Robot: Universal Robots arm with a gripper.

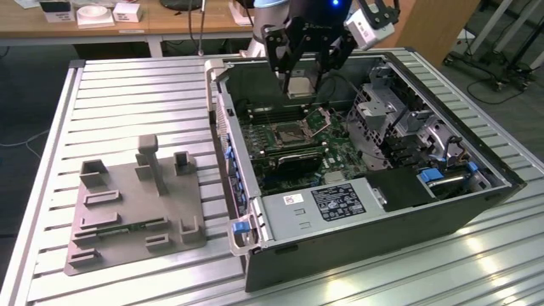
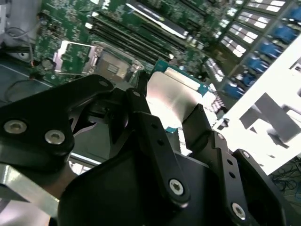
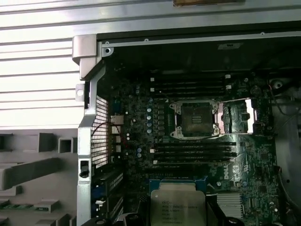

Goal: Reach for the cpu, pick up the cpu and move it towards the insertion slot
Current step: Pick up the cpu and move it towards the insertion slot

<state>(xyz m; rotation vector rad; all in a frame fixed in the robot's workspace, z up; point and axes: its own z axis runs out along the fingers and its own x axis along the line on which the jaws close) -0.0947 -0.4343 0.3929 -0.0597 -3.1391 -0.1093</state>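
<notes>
Fingers of your gripper (image 1: 299,80) squeeze the cpu (image 1: 299,86), up above the insertion slot (image 1: 289,134) and off to one side. Keep it flat and go slow.

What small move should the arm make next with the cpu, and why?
Probably carry the cpu sideways and down toward the slot. The pincer already grips the chip above the open case, and in the first wrist view the slot sits open, apart from the chip.
</notes>
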